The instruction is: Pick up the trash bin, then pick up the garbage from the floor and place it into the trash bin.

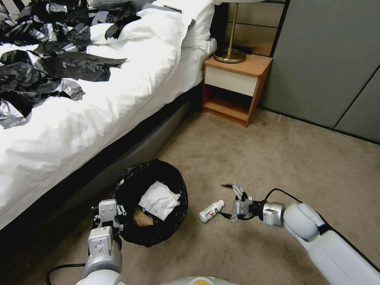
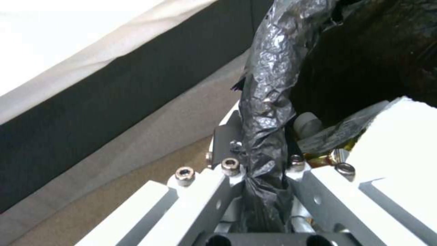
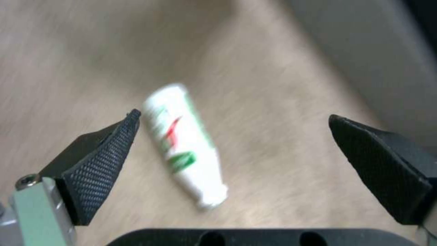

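The left claw (image 2: 266,171) is clamped on the bag-covered rim of the trash bin (image 1: 130,186), held beside the bed (image 1: 99,111). The right arm reaches low, its claw (image 1: 227,201) spread wide beside a small white bottle (image 1: 211,211) lying on the carpet (image 1: 277,158).

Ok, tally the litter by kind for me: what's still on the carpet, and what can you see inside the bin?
Plastic bottles on the carpet: 1, the white bottle by the open right gripper
White tissue in the trash bin: 1
Brown paper piece in the bin: 1
Total: 3
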You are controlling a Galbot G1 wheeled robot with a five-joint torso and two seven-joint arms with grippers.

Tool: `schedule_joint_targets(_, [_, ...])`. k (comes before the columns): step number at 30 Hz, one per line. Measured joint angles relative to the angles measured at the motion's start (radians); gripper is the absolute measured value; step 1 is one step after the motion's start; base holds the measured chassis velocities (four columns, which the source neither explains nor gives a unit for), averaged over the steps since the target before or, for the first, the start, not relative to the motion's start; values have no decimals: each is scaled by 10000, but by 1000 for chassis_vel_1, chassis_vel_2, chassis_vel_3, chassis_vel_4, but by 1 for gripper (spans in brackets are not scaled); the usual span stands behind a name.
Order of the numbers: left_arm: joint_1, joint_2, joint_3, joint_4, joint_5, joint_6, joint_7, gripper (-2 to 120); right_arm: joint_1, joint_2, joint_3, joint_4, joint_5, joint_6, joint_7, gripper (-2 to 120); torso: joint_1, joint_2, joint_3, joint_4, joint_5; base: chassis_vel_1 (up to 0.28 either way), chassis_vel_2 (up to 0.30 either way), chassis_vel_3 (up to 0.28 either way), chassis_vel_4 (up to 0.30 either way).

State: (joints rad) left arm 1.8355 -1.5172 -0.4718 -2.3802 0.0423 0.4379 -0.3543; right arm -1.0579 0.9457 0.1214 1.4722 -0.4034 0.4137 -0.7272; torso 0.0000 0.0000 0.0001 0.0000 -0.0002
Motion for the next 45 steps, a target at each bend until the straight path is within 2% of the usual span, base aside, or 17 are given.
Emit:
schedule_joint_targets(6, [-70,-16,-12,133,12,0,-2,0,712,524,-316,-1317,-919,538,-447,100,0,0,0,1,0,0,0,0,0])
schedule_joint_targets(20, [-161,-39,17,325,19,35,-3,0,1412,1724,-425,-3314,-1234,725,-99,100,-1,0,-1,-1,-1,0,0,0,0])
schedule_joint_targets(28, [-104,-29,18,349,46,42,-4,0,1749,2244,-530,-3968,-1351,750,65,100,-1,0,0,0,1,0,0,0,0])
schedule_joint_targets(45, [-73,-117,40,400,131,17,-9,0,2523,2844,-853,-5333,-1430,884,344,100,-1,0,0,0,1,0,0,0,0])
